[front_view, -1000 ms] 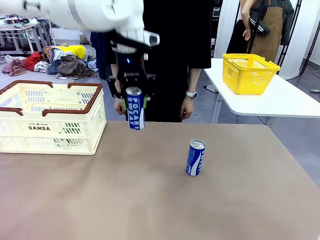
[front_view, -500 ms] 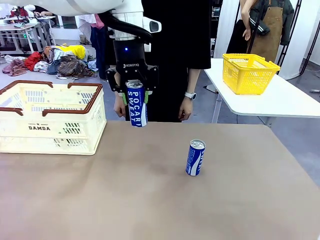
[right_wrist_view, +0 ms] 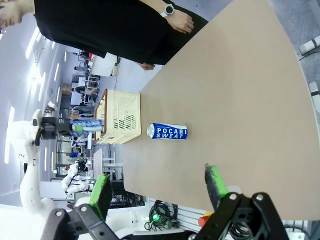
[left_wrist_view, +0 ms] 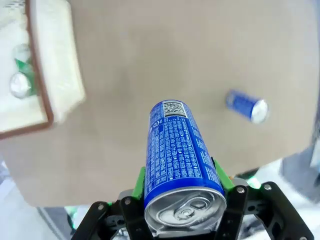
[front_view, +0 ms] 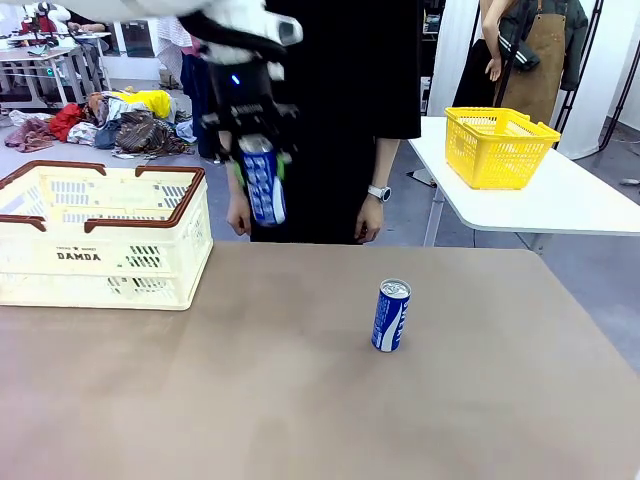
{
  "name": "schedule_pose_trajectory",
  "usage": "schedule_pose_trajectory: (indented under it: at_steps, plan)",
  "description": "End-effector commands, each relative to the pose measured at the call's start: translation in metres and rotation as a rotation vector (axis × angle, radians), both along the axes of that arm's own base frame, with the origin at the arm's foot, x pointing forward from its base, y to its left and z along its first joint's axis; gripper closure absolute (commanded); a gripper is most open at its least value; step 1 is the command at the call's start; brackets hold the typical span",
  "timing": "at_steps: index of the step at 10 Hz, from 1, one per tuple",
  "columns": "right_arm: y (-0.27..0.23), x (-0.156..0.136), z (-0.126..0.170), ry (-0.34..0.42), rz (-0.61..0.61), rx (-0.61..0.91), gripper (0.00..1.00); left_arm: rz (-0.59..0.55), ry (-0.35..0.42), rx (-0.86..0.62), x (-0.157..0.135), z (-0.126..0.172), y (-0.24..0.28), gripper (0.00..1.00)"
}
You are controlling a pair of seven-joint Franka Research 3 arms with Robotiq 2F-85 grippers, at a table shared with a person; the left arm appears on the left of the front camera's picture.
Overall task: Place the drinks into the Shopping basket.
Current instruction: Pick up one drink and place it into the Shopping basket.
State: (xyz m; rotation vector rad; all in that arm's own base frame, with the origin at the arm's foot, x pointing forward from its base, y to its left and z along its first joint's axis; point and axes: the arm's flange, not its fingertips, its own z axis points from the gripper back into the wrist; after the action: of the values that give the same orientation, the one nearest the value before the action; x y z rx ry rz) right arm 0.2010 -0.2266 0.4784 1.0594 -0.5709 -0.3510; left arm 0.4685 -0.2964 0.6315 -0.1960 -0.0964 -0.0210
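My left gripper (front_view: 262,165) is shut on a blue-and-white POCARI SWEAT can (front_view: 264,187), held tilted high in the air just right of the Shopping basket (front_view: 90,262). In the left wrist view the held can (left_wrist_view: 179,150) sits between the green pads, with the basket's corner (left_wrist_view: 62,65) at upper left and green cans (left_wrist_view: 20,67) inside it. A second blue can (front_view: 391,315) stands upright mid-table, also seen as a can (left_wrist_view: 247,106) and as a can (right_wrist_view: 167,131). My right gripper (right_wrist_view: 159,187) is open, off the table's side, holding nothing.
A person in black stands at the far edge, hands (front_view: 368,222) hanging by the table. A yellow mesh basket (front_view: 498,147) sits on a separate white table (front_view: 560,205) at back right. Bare brown tabletop (front_view: 300,400) lies in front.
My left gripper has risen and drifted left toward the Shopping basket, carrying the can, which now tilts more. The standing can has not moved.
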Motion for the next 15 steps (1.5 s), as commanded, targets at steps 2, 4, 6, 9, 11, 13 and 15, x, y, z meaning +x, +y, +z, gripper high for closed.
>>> schedule_pose_trajectory:
  at_steps: [2, 4, 6, 9, 11, 13, 15]
  plan:
    - [0.0, 0.001, 0.0, -0.03, 0.004, 0.004, 0.0, 0.049, -0.125, -0.08, 0.043, 0.058, 0.1, 1.0]
    - [0.0, 0.001, 0.0, -0.03, 0.004, 0.004, 0.0, 0.136, -0.139, -0.056, 0.065, 0.069, 0.167, 1.0]
    - [0.0, 0.001, 0.0, -0.03, 0.004, 0.004, 0.0, 0.263, -0.149, -0.007, 0.077, 0.056, 0.258, 1.0]
    - [0.0, 0.001, 0.0, -0.03, 0.004, 0.004, 0.0, 0.493, -0.043, -0.034, 0.066, -0.006, 0.367, 1.0]
    - [0.0, 0.001, 0.0, -0.03, 0.004, 0.004, 0.0, 0.556, -0.015, -0.074, 0.054, -0.055, 0.386, 1.0]
    - [0.0, 0.001, 0.0, -0.03, 0.004, 0.004, 0.0, 0.575, -0.005, -0.092, 0.055, -0.097, 0.381, 1.0]
    - [0.0, 0.001, 0.0, -0.03, 0.004, 0.004, 0.0, 0.572, -0.01, -0.105, 0.065, -0.126, 0.374, 1.0]
